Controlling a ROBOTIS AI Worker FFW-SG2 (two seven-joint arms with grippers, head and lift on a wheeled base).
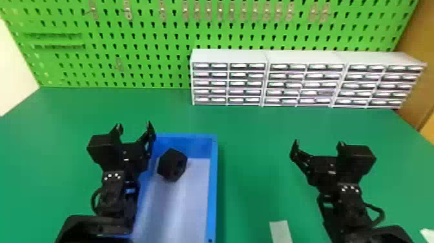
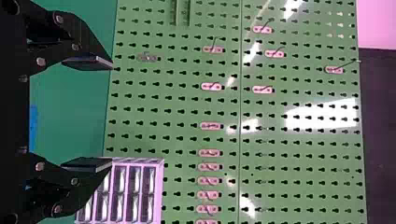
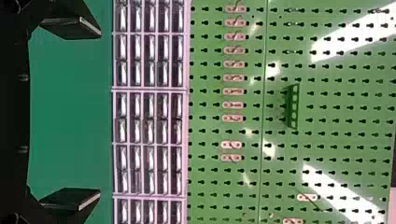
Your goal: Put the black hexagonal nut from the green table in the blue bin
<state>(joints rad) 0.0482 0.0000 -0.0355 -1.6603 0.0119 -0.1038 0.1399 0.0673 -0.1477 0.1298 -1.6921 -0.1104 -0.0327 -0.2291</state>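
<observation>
In the blue bin (image 1: 213,194) sits a chunky, matte-black, 6-sided nut (image 1: 172,164), left claw (image 1: 134,125) half open and right claw (image 1: 318,142) spread wide.

From the head view's middle, the bin (image 1: 213,194) lies at 7 o'clock on the table (image 1: 252,135), the nut (image 1: 172,164) inside at its 12 o'clock end. The left gripper (image 1: 134,126) is at 9, its 2 fingers apart; the right gripper (image 1: 318,143), at 3, has 2 parted too. The pegboard (image 1: 155,42) stands at 12, 3 cabinets (image 1: 305,56) at 2; a strip (image 1: 281,231) lies at 5.
</observation>
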